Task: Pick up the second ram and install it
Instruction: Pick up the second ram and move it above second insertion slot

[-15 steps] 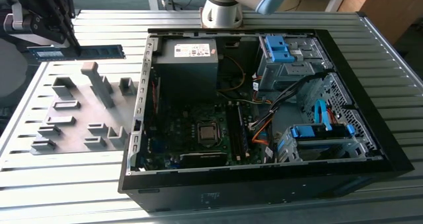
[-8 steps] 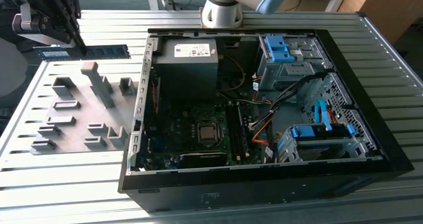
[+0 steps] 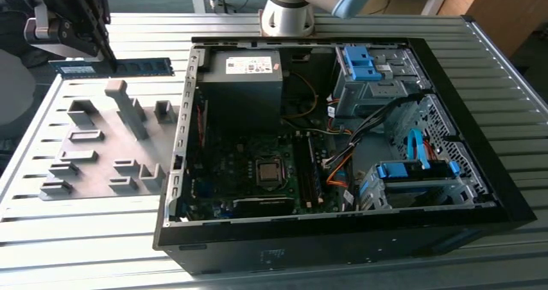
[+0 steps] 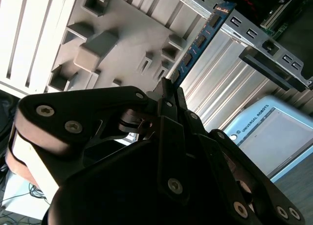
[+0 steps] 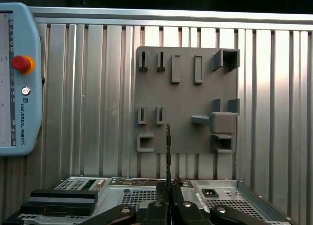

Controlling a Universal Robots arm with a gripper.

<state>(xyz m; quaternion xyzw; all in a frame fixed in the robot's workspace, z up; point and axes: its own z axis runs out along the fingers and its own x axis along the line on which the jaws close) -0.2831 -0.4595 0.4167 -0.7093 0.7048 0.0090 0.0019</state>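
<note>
Above the grey holder plate (image 3: 107, 152), the gripper (image 3: 106, 56) is clamped on the second ram (image 3: 133, 67), lifted clear: carrying stage, not yet installed.

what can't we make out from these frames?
- Exterior view: the gripper covers the part of the ram stick that it clamps, and the picture's edge cuts off the gripper's top.
- First wrist view: the ram stick is edge-on, so its chips and label are hidden.
- Exterior view: the slots on the motherboard are too small and dark to tell which are filled.
- Second wrist view: the gripper's body hides the stick's near end.
</note>
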